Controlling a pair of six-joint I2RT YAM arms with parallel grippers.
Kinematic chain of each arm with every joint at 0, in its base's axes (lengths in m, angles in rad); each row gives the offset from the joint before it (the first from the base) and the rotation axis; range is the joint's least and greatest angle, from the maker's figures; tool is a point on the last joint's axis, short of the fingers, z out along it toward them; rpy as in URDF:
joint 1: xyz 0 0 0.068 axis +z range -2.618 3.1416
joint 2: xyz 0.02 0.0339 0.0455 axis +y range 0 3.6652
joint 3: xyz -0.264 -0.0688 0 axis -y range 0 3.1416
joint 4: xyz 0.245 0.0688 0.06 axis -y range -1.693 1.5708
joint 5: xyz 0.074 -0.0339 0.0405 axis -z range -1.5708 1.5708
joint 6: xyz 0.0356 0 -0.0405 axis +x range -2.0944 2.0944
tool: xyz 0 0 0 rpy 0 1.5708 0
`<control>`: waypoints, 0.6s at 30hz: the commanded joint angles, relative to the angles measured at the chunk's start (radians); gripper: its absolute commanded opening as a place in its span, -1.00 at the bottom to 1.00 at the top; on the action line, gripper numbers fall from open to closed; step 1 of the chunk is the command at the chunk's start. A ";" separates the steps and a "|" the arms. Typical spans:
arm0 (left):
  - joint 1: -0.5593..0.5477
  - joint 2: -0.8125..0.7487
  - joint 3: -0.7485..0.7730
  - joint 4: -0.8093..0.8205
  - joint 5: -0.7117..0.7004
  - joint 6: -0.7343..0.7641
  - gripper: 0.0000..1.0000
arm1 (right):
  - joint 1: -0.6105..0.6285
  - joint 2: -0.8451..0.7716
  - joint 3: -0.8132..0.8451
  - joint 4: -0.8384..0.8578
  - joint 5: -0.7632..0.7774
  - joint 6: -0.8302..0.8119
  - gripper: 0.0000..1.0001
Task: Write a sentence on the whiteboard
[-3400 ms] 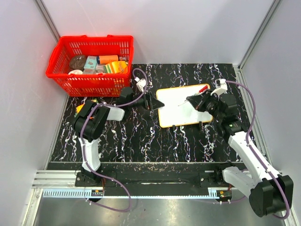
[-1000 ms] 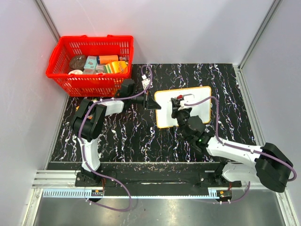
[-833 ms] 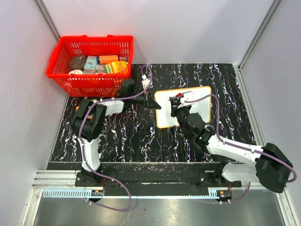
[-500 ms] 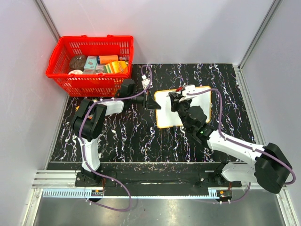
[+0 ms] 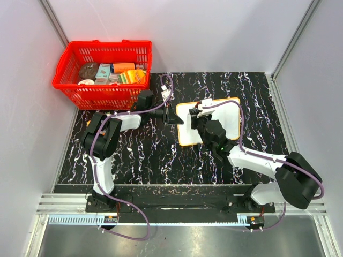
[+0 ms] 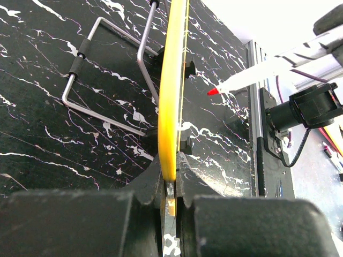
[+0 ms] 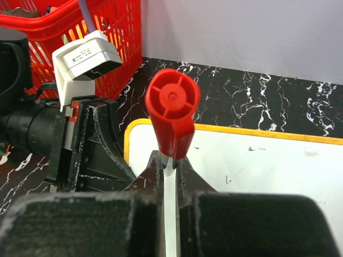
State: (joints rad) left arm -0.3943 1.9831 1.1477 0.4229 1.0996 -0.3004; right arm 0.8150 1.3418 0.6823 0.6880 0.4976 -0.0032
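Observation:
The whiteboard, white with an orange-yellow rim, lies on the black marbled table, propped on a wire stand. My left gripper is shut on the board's left edge; in the left wrist view the rim runs edge-on out of the closed jaws. My right gripper hovers over the board's left part, shut on a marker with a white barrel and a red end cap. Its red tip points at the board face, just off it. No sentence shows on the visible white surface, only a few tiny dark specks.
A red basket full of small packets stands at the back left, close behind the left arm. Grey walls close in the table on three sides. The right arm stretches diagonally from the near right across the table's front.
Since the oldest frame the right arm has swung from the board's right edge to its left part, marker in grip. Over the last second it only shifted slightly. The left gripper keeps its hold.

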 commanded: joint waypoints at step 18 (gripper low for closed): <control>-0.008 0.036 -0.019 -0.036 -0.014 0.106 -1.00 | -0.002 0.059 0.065 0.139 0.113 -0.047 -1.00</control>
State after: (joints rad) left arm -0.3943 1.9835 1.1477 0.4217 1.0996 -0.2993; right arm 0.8150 1.3838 0.6941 0.7662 0.5602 -0.0326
